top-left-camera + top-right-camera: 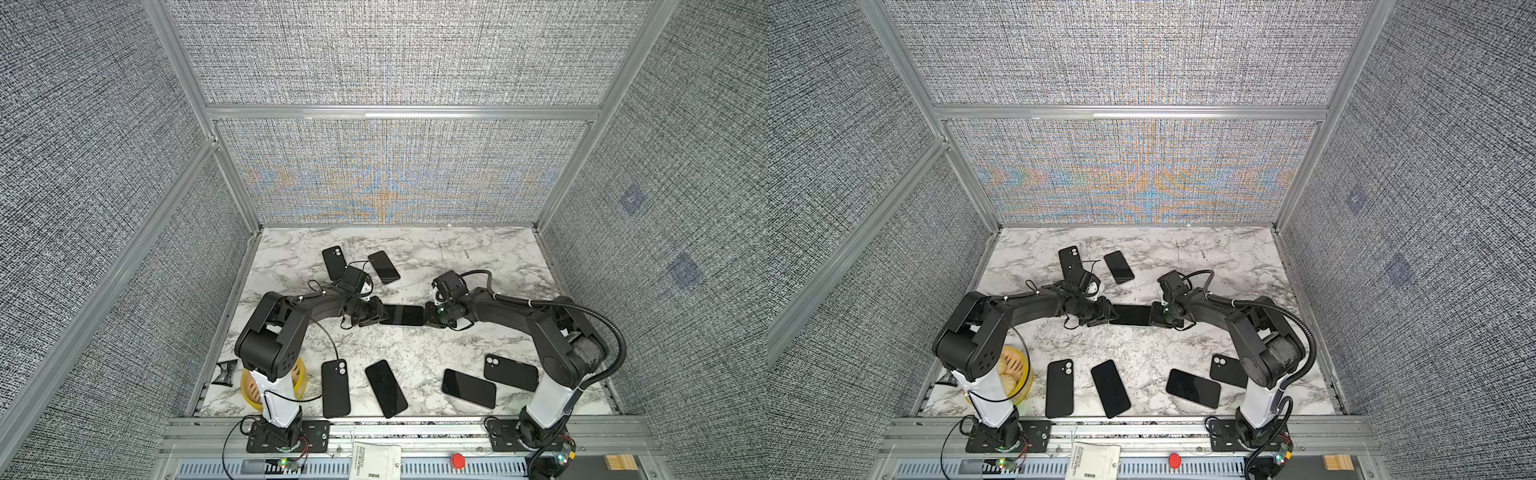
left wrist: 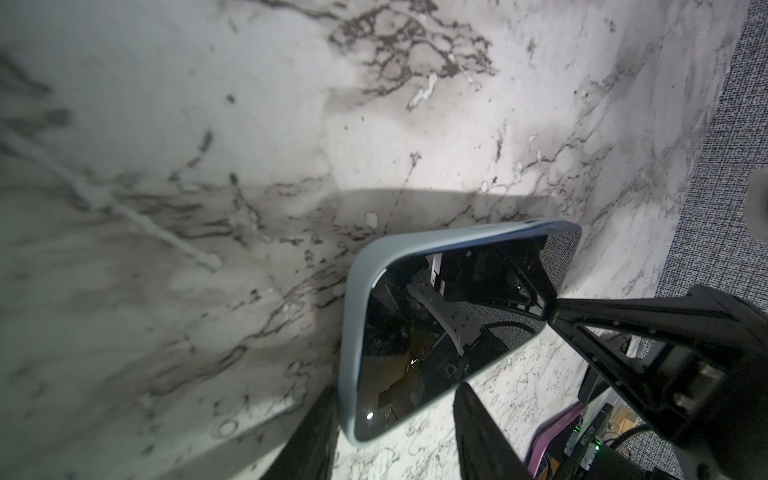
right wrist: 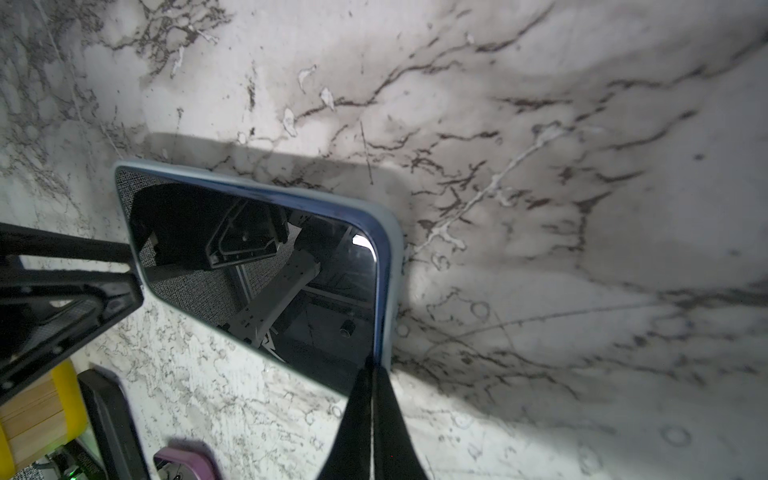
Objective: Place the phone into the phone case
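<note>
Where left hand grips, phone end is hidden

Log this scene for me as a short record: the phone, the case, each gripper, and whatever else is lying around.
phone: screen up, centre of table, between both grippers
case: pale rim shows along one long side and one end of the phone; none shows along the other long side
left gripper: jaws straddle one end of the phone, apparently clamping it
right gripper: shut, tips at a corner of the opposite end
spares: six dark phones or cases lying flat
</note>
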Tool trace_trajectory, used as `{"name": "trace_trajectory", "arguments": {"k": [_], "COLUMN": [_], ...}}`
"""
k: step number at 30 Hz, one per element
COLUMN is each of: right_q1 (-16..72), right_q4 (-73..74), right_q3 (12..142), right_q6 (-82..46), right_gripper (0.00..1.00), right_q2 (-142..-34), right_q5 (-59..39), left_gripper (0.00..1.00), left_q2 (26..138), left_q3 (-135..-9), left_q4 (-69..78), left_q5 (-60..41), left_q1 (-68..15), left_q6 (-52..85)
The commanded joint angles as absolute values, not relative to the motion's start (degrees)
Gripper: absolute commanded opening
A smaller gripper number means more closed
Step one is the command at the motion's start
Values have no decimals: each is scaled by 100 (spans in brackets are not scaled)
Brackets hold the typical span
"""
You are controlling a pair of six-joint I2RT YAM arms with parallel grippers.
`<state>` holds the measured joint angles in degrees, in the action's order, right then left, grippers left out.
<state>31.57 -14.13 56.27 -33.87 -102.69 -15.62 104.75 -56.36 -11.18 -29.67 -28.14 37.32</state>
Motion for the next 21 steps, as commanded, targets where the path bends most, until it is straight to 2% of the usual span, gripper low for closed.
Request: {"name": "trace_trajectory", "arguments": {"k": [1, 4, 8, 14, 21], "right_q1": [3270, 3263, 3201, 3019, 2905], "right_q4": [-1717, -2204, -2496, -2534, -2302], "right_q3": [5650, 6024, 6243, 7019, 7793], "right_q6": [-3317, -3113, -2768, -2004, -1361], "right_gripper": [8, 10, 19, 29, 35], "right_q2": [-10171, -9739, -9550, -10173, -10973], "right_q5": [-1864, -1609, -1175, -1048, -1261], "left_gripper": [47, 48, 51, 61, 62], "left_q2": [10504, 10444, 10335, 9961, 9894], "left_q3": [-5607, -5638, -5722, -5582, -5350], "left_q4": [-1165, -1266, -1503, -1784, -1526], "left_q5": [-3097, -2951, -2730, -2593, -2863], "left_q1": [-2865, -2849, -2775, -2758, -3128], "left_q6": [3709, 3684, 3648, 3604, 3802]}}
